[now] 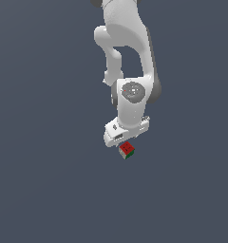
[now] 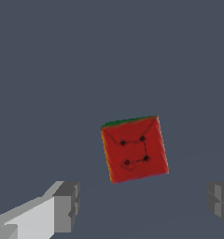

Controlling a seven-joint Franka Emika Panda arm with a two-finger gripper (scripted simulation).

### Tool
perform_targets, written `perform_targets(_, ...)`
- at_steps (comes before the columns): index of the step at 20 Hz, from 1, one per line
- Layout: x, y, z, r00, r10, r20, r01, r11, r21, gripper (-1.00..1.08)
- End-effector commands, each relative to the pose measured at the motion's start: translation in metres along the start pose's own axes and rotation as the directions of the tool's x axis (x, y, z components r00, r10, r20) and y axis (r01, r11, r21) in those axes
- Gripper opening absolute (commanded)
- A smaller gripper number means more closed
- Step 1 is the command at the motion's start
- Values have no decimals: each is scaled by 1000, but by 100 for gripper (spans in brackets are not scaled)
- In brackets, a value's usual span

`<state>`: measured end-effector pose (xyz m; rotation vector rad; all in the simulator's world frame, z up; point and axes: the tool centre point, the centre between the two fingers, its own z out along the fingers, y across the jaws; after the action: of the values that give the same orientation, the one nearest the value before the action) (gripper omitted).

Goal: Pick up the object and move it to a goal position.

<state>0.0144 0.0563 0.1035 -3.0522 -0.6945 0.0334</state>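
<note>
The object is a tiny cube [image 1: 127,150] with a red top face, a green side and a pale tan side; it lies on the dark grey floor just below the white hand in the exterior view. In the wrist view the cube [image 2: 135,149] shows its red face with small dark marks and a thin green edge. My gripper [image 2: 143,205] is open, its grey fingertips [image 2: 67,207] spread wide, with the cube lying beyond the gap between them and touching neither. In the exterior view the fingers are hidden behind the hand [image 1: 123,132].
The plain dark grey floor [image 1: 44,190] surrounds the cube on all sides. The white arm [image 1: 128,52] rises from the hand toward the top of the exterior view.
</note>
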Motion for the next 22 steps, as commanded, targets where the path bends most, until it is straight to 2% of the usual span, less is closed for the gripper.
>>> perform_targets(1, 6, 1, 6, 998, -59, -6, 59, 998, -6, 100)
perform_targets(10, 16, 1, 19, 985, -170, -15, 169, 985, -18, 100)
perform_targets(17, 16, 1, 23, 985, -172, -14, 171, 985, -18, 100)
perform_targets(22, 16, 1, 44, 985, -175, -15, 174, 984, -18, 100)
